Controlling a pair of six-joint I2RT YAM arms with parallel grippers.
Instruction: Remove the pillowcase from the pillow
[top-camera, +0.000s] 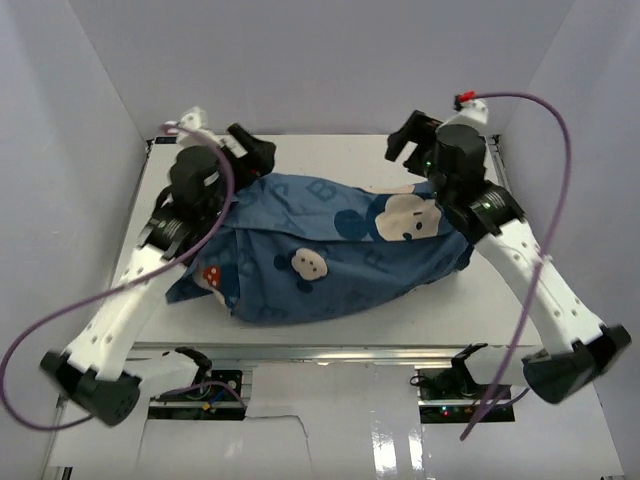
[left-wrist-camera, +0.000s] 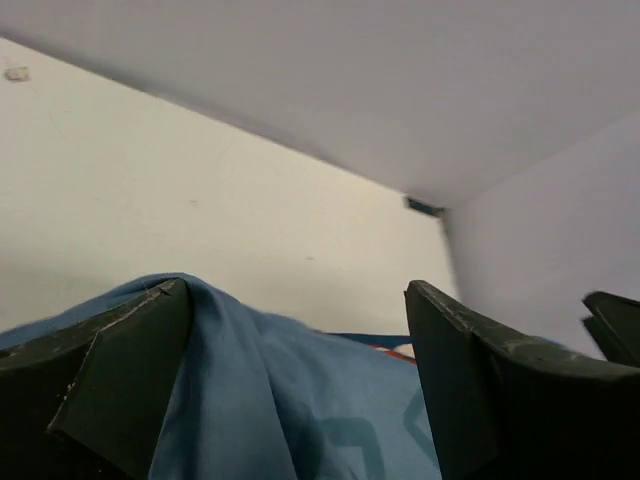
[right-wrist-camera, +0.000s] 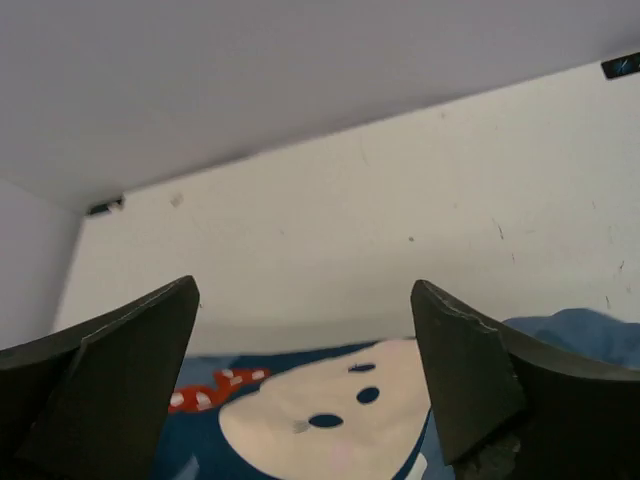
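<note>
The left arm (top-camera: 130, 300) is reaching from its base at 7 o'clock toward 11 o'clock. Its wrist is bending so that the left gripper (top-camera: 252, 150) is pointing to 2 o'clock, fingers (left-wrist-camera: 110, 390) standing wide apart. The right arm (top-camera: 530, 270) is stretching from 5 o'clock toward 1 o'clock. The right gripper (top-camera: 408, 140) is pointing to 10 o'clock, its fingers (right-wrist-camera: 470, 380) likewise spread.

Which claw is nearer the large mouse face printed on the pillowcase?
Right. The right claw is just behind the mouse face; the left claw is at the pillowcase's far-left end, well away from it.
</note>
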